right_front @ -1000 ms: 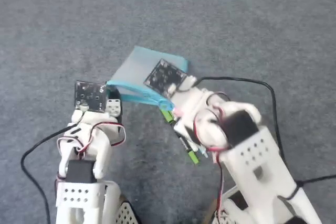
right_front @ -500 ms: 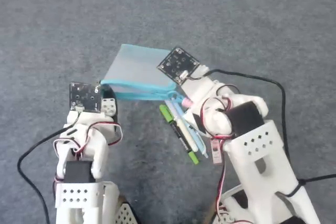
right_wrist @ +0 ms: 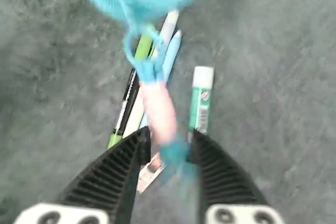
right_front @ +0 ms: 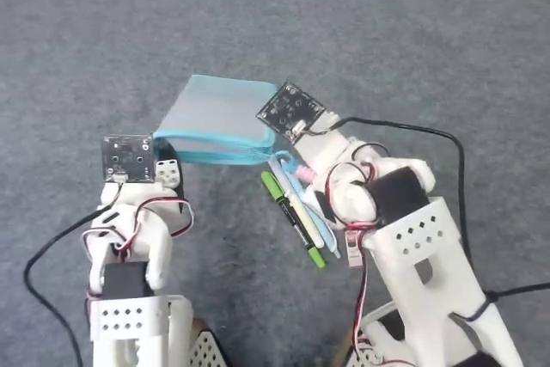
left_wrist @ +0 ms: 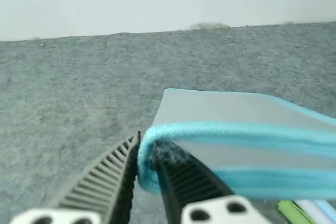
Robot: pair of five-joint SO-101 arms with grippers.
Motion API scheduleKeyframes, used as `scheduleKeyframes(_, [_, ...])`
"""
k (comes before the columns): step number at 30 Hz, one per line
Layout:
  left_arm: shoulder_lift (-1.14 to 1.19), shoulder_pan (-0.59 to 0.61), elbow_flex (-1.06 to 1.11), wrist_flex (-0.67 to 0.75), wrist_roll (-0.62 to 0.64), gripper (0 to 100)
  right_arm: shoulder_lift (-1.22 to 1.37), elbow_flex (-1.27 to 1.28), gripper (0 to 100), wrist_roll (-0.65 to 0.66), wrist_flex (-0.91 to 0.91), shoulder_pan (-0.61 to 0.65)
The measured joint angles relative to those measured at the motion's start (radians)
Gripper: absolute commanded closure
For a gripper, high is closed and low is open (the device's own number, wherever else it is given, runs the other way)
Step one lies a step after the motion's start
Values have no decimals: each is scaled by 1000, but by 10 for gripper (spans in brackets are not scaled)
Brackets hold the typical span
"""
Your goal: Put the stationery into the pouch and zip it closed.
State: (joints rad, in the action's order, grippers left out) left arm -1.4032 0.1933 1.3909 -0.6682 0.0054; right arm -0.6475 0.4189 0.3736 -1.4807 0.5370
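Ana: The left claw [left_wrist: 146,153] was clenched on a corner of the pouch [left_wrist: 231,111], biting its teal zip edge. And the other?

Ben: The right claw [right_wrist: 167,139] had the pink zip pull [right_wrist: 157,111] between its jaws. It was being let go, as far as I could judge, with its teal loop still joined to the pouch.

Ana: So the zip was being worked open, I'd say. Where was the stationery?

Ben: What I could see lay outside on the grey mat [right_front: 430,66], just beside the pouch's mouth: a green pen [right_front: 273,188], a pale blue pen [right_front: 320,231] and a glue stick [right_wrist: 201,100].

Ana: How should that step have been done well?

Ben: Pin the corner hard and draw the pull straight along the zip line, kept low, so the soft wall neither bunched nor lifted.

Ana: And the textures?

Ben: The pouch was flat, a frosted grey panel edged in woven teal tape. The pull looked smooth, rounded and rubbery. The pens were slim rods, the glue stick a stubbier tube. The mat seemed felt-like.
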Motion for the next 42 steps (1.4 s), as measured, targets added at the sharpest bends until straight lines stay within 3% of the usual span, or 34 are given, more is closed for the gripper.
scheduleKeyframes(3, [0, 9, 0, 0, 0, 990, 0, 0, 677, -11, -44, 28])
scheduleKeyframes(10, [0, 17, 0, 0, 0, 990, -46, -20, 678, -14, -138, 18])
scheduleKeyframes(16, [0, 66, 0, 0, 15, 990, 37, -5, 721, -3, -129, -173])
scheduleKeyframes(22, [0, 89, 0, 0, 20, 990, 265, 49, 730, 26, 3, -210])
scheduleKeyframes(31, [0, 89, 0, 0, 20, 989, 431, 140, 692, 207, 242, -270])
scheduleKeyframes(42, [0, 89, 0, 0, 20, 989, 537, 250, 692, 229, 393, -272])
